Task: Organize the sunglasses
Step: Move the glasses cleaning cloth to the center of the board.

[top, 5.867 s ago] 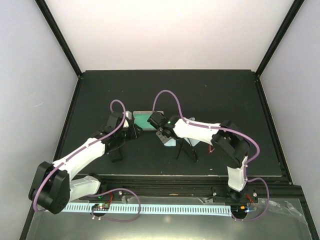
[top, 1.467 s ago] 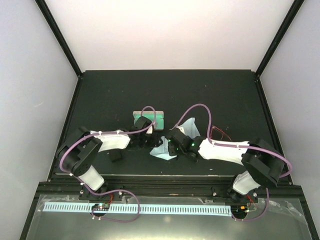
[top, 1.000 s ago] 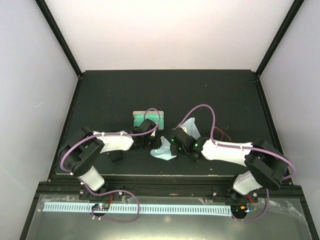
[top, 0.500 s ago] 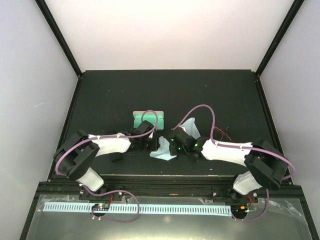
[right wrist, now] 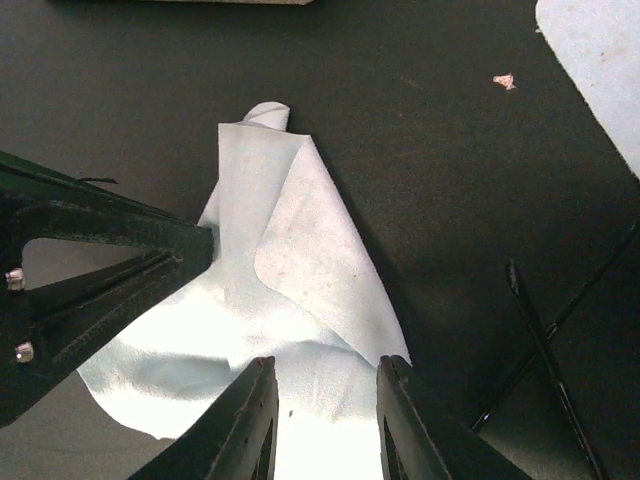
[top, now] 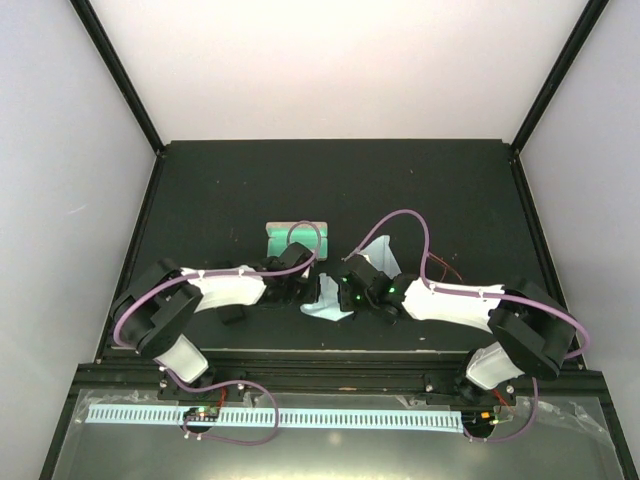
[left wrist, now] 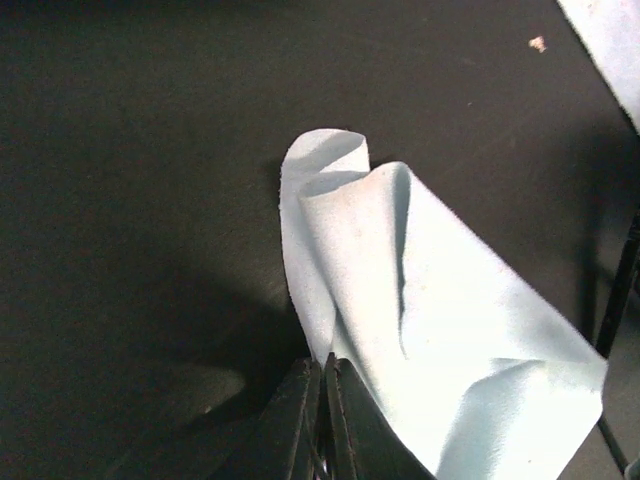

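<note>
On blue cloth (left wrist: 400, 300), left jaws pinched shut, right jaws parted

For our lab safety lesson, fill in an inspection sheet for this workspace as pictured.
Surface: dark table, one small speck.
Job's things: red-frame sunglasses beside right arm; black pair only partly in view.
Clutter: light blue cloth, second cloth, green-lined case.
Grippers: left gripper shut on the cloth's edge; right gripper open over it.
Cables: purple cables looped above arms.
Surroundings: white walls, black frame beams, rail with wiring.
</note>
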